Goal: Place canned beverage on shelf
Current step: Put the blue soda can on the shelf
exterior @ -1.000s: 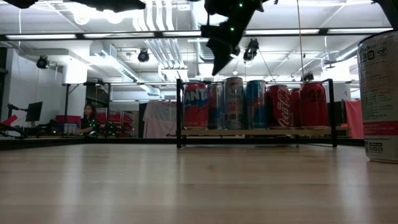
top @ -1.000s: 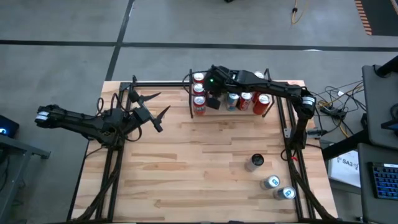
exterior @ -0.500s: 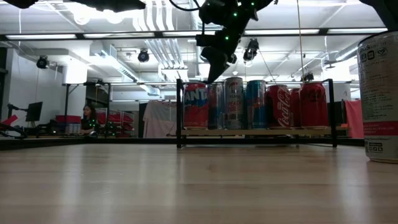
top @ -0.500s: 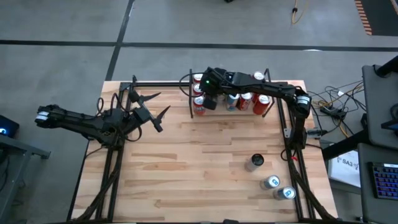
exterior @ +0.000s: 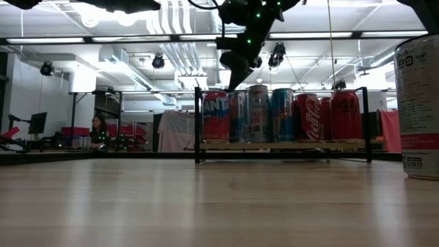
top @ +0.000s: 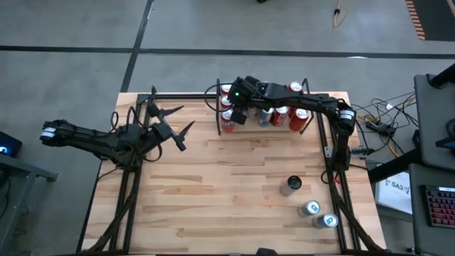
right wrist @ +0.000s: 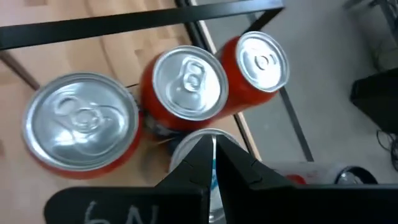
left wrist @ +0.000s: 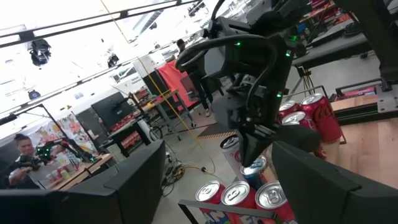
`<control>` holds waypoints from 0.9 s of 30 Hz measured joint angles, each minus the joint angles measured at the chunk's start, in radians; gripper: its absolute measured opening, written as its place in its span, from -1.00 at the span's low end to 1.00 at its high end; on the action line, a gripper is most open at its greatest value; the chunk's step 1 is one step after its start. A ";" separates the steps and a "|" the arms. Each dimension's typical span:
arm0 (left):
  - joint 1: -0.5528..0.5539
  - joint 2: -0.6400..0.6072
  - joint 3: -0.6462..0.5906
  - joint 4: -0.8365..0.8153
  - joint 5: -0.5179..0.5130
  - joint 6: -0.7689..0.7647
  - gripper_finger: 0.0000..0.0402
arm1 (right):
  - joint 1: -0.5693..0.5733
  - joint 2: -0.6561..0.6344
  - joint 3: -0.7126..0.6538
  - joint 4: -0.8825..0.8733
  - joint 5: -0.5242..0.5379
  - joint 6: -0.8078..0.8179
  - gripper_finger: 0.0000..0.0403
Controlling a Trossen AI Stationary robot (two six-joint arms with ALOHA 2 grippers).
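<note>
The right gripper (top: 239, 114), its fingers (right wrist: 231, 163) pressed together and holding nothing, hangs over the left end of the shelf (top: 264, 125) at the far edge of the worktop (top: 227, 192), just above the tops of the cans standing there. The shelf lies with its long side along that far edge, and its cans all stand upright with their lids up: three orange cans (right wrist: 185, 87) fill the left end, then silver and blue cans (exterior: 258, 114), then red cola cans (exterior: 306, 115) toward the right end. In the right wrist view the closed fingertips sit over the lid of a silver can, beside the orange ones. Three more cans (top: 291, 185) stand upright on the near right part of the worktop, well apart from the shelf, two of them close together. The left gripper (top: 172, 121) waits over the left side of the worktop, its fingers spread wide and empty, pointing toward the shelf. A person (exterior: 98, 130) sits in the room beyond.
</note>
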 joint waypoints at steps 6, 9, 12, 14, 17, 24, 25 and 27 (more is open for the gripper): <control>0.000 0.000 0.000 -0.004 0.000 0.000 0.39 | 0.004 0.007 -0.005 -0.009 -0.064 0.004 -0.96; 0.000 0.000 0.000 -0.006 0.000 0.000 0.39 | 0.014 0.005 -0.005 -0.014 -0.072 0.009 -0.96; 0.000 0.000 0.000 -0.007 0.000 0.000 0.39 | 0.017 0.004 -0.005 -0.035 -0.072 0.012 -0.96; 0.000 0.000 0.000 -0.007 0.000 0.000 0.39 | 0.017 0.003 -0.004 -0.050 -0.072 0.021 -0.96; 0.000 0.000 0.000 -0.009 0.000 0.000 0.39 | 0.017 -0.002 -0.004 -0.061 -0.059 0.025 -0.96; 0.000 0.000 0.000 -0.009 0.000 0.000 0.39 | 0.016 -0.002 -0.004 -0.022 -0.061 0.022 -0.96; 0.000 0.000 0.000 -0.009 0.000 0.000 0.39 | 0.016 0.000 -0.004 -0.025 -0.075 0.022 -0.96; 0.000 0.000 0.000 -0.009 0.000 0.000 0.39 | 0.018 0.002 -0.004 -0.037 -0.094 0.024 -0.96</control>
